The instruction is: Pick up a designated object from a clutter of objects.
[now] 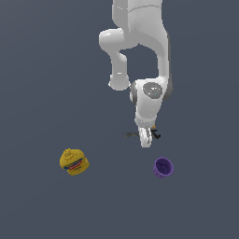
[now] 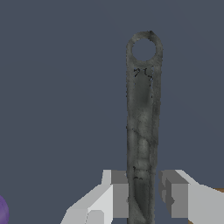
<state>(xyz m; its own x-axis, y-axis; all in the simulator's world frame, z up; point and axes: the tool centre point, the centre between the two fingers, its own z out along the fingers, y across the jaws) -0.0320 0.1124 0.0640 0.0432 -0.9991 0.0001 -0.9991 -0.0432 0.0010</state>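
The dark grey rod lies flat on the floor, with a ring-shaped end pointing away from my gripper. Its other end runs between the two fingers, which are closed in tightly on both sides of it. One finger touches it and the other shows only a sliver of gap. In the exterior view the gripper is down at floor level over the rod, whose black end sticks out on the other side.
A purple cup stands near the gripper, toward the exterior view's right and front, and its edge shows in the wrist view. A yellow lump with a red stripe sits at the exterior view's left. A tan block peeks out behind the gripper.
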